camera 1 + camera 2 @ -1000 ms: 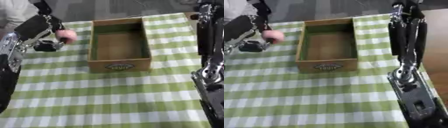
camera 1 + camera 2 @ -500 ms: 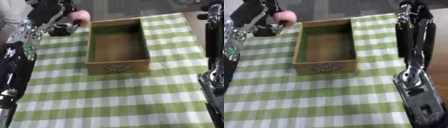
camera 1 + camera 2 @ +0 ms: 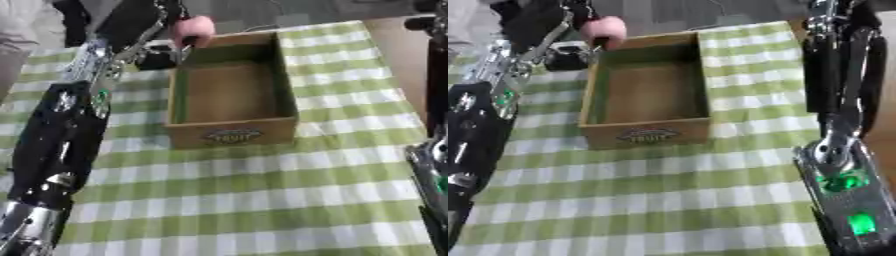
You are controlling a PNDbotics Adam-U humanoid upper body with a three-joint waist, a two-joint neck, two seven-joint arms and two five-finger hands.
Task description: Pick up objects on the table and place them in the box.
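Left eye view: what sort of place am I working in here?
Probably a staged tabletop test setup rather than a home: a green-and-white checked tablecloth, one open cardboard box on it, grey floor beyond the table. The left hand holds a pink object at the box's far-left corner.

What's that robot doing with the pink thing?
The robot's left hand is holding a small pink object at the far left corner of an open cardboard box, right above the rim. The box sits on a green-and-white checked tablecloth and looks empty inside. The pink thing isn't in the box yet. The right arm hangs along the right side; its hand is visible at the upper right.
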